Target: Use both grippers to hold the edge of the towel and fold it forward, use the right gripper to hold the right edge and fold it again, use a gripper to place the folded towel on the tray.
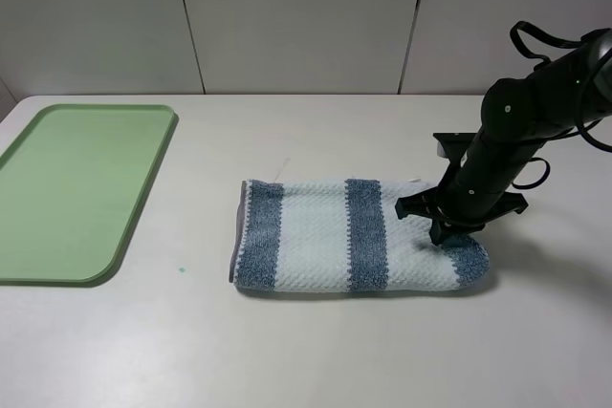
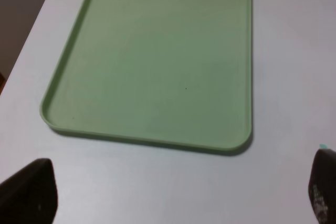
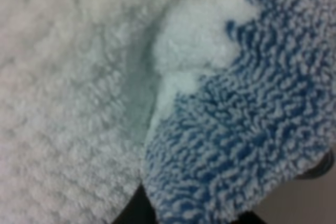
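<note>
Two tools answer to you. Your left tool (image 2: 176,195) hangs spread wide over the surface (image 1: 316,351), just beside the green tray (image 1: 86,188). Your right tool (image 1: 449,228) presses on the right end of the folded striped towel (image 1: 316,236), which lies mid-surface, well apart from the tray. It pinches the cloth.

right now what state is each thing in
towel: folded once, lying flat, off the tray
tray: nothing in it
left pincer: open, holding nothing
right pincer: down on the towel's right end; it is shut on the cloth
</note>
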Controlling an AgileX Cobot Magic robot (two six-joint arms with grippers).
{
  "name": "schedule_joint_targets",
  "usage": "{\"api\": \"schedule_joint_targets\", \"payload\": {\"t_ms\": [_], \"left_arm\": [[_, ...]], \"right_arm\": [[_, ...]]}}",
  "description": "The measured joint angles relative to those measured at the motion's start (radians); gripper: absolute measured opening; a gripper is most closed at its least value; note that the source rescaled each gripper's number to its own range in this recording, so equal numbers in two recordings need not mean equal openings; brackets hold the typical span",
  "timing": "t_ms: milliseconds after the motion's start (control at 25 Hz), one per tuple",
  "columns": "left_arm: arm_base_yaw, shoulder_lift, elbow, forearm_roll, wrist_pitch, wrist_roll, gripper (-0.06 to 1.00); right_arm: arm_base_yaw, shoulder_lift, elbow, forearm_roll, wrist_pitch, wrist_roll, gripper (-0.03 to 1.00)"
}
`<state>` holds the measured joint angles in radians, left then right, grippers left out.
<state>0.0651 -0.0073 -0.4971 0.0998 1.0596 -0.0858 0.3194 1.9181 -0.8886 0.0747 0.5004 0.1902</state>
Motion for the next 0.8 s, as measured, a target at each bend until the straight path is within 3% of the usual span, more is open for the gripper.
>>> {"api": "schedule_joint_targets", "payload": {"t_ms": [400,800], "left_arm": [[0.000,0.000,0.000,0.000,0.000,0.000,0.95],[0.000,0.000,0.000,0.000,0.000,0.000,0.95]], "right_arm": [[-0.008,-0.170,0.011,-0.075,0.112,0.003,0.07],[-0.008,-0.322,0.012,-0.221,0.236,0.107,0.07]]}}
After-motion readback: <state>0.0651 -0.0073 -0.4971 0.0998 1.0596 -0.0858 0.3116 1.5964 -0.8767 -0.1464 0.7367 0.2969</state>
